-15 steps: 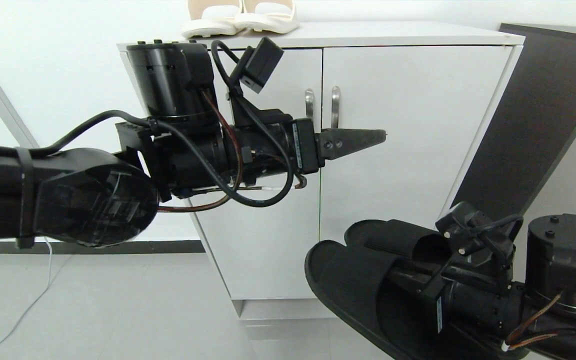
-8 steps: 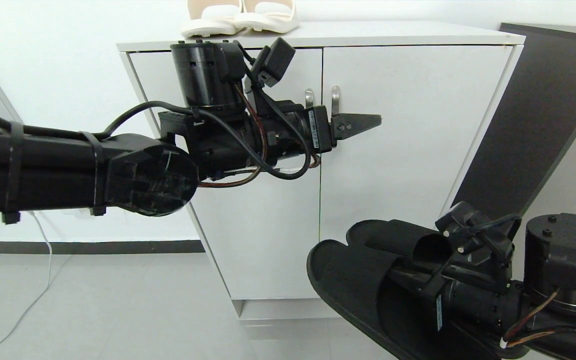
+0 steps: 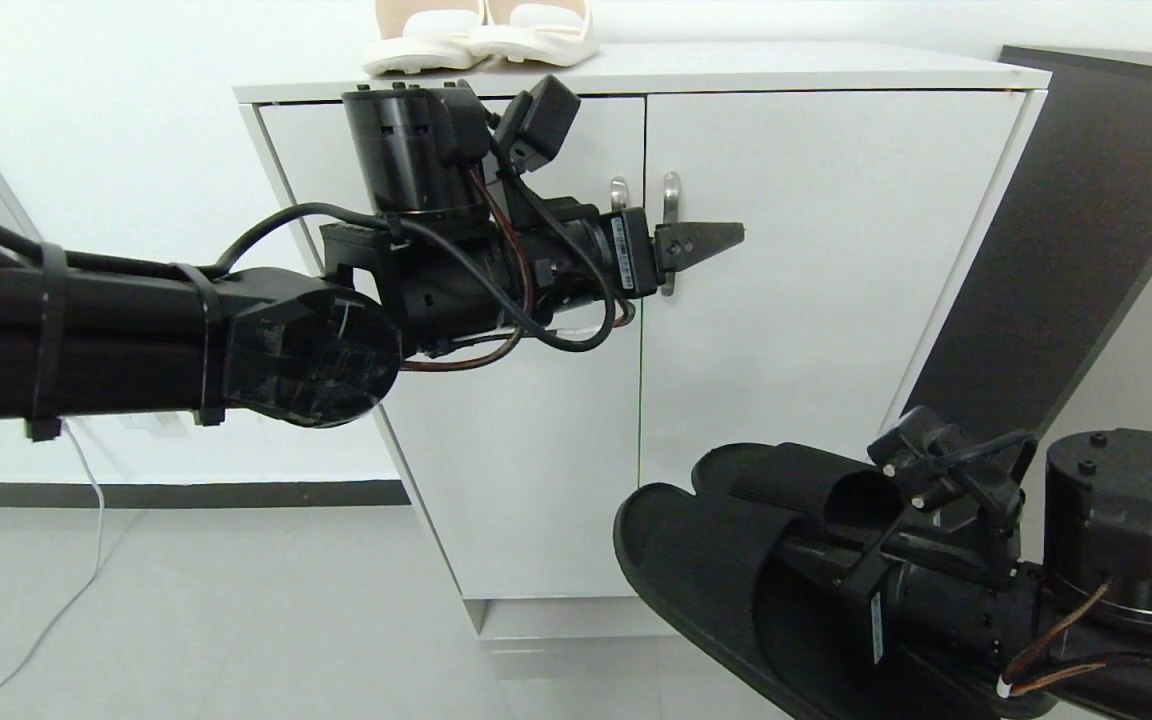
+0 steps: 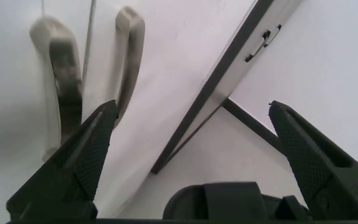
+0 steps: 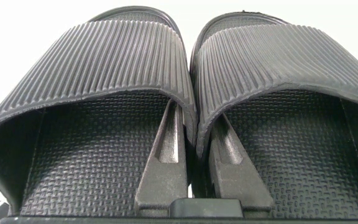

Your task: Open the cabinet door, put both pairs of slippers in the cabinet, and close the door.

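Observation:
The white cabinet (image 3: pixel 836 300) stands with both doors shut and two metal handles (image 3: pixel 671 195) flanking the centre seam. My left gripper (image 3: pixel 711 243) is open at handle height, right in front of the right door's handle. In the left wrist view the left gripper (image 4: pixel 191 106) spreads wide, one fingertip (image 4: pixel 98 137) next to the handles (image 4: pixel 129 56). Low on the right, my right gripper (image 3: pixel 816 560) is shut on the black slippers (image 3: pixel 726 560), its fingers (image 5: pixel 166 155) pinching the black slippers' (image 5: pixel 117 68) adjoining side walls. The cream slippers (image 3: pixel 481 35) rest on the cabinet top.
A dark panel (image 3: pixel 1066 250) leans along the wall right of the cabinet. Grey floor (image 3: pixel 236 620) spreads in front, with a thin white cable (image 3: pixel 36 630) at the left. A white wall stands behind.
My left arm has moved in toward the cabinet, bringing its gripper up to the door handles. The right arm with the black slippers has barely shifted.

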### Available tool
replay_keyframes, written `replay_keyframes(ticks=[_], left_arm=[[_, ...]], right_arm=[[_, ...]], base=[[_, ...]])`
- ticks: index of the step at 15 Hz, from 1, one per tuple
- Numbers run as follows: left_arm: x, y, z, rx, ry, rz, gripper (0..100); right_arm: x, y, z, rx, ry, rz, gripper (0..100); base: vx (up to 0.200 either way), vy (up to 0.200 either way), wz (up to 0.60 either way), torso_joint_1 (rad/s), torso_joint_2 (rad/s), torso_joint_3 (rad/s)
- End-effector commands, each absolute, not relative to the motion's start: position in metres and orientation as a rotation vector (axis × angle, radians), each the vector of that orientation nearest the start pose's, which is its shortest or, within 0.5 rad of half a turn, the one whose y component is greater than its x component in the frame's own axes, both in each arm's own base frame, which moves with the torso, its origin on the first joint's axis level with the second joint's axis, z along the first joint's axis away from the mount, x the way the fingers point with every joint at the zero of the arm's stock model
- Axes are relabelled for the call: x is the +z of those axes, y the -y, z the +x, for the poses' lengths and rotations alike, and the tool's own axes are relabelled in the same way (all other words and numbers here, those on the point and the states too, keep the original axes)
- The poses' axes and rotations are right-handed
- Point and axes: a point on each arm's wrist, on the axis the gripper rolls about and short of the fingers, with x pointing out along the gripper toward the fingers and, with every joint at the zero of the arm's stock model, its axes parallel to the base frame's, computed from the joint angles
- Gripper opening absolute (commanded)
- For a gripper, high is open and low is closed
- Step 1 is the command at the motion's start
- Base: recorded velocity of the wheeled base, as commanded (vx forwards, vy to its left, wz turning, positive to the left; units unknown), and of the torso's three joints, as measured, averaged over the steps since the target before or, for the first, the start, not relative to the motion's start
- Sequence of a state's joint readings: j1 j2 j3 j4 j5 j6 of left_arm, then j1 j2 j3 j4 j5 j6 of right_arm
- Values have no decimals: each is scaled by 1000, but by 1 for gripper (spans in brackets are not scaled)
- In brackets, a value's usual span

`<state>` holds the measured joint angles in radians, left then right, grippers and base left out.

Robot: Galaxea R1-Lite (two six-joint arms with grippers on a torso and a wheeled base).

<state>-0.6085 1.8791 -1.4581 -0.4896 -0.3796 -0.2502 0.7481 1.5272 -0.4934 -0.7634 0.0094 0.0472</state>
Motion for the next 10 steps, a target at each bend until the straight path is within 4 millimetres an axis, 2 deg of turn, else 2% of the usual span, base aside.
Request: replay_keyframes(ticks=[1,10], left_arm=[[291,227,311,-981,-49,-240,100],[281,239,334,-947,-49,-240,100]], right_arm=[[160,-164,176,746,-279,-56,0],[158,-164,177,746,-286,-57,0]], base=[[0,0,0,0,0,0],[0,0,0,0,0,0]])
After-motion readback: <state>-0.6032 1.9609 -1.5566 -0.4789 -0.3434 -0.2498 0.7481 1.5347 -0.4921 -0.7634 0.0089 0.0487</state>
